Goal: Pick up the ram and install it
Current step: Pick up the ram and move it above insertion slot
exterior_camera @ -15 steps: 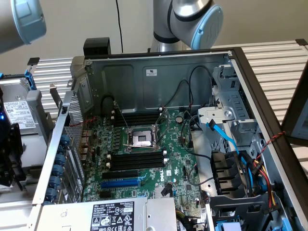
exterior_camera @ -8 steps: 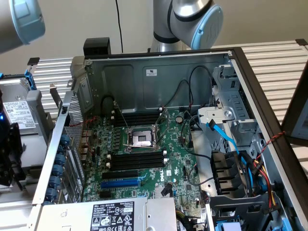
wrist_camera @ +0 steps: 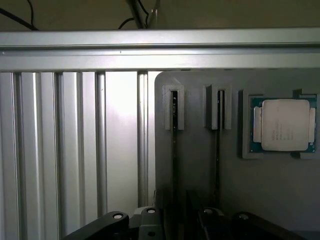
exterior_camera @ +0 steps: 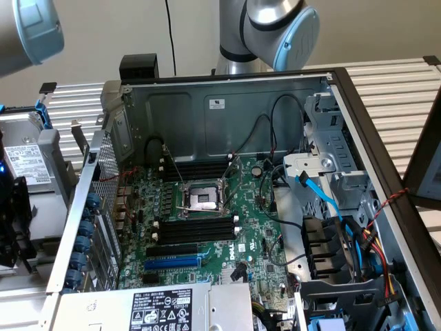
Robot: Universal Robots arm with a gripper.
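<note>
Open, empty gripper (wrist_camera: 177,225) hovers above the ram (wrist_camera: 174,112), which stands edge-on in its gray holder (wrist_camera: 197,165); the motherboard's black slots (exterior_camera: 195,231) sit empty.

Arm (exterior_camera: 272,27) with grey-blue joints raised high; gripper (wrist_camera: 180,222) with black fingers (wrist_camera: 100,230) only partly open.

Motherboard (exterior_camera: 265,238): green, with black memory slots (exterior_camera: 196,229) tipped by white clips and one blue expansion slot (exterior_camera: 172,263). Case (exterior_camera: 200,131): grey metal; data cable (exterior_camera: 320,196) light blue. Processor (wrist_camera: 283,125): silver lid on green board, in a matt grey tray (wrist_camera: 200,165) beside ribbed silver rails (wrist_camera: 60,150).
</note>
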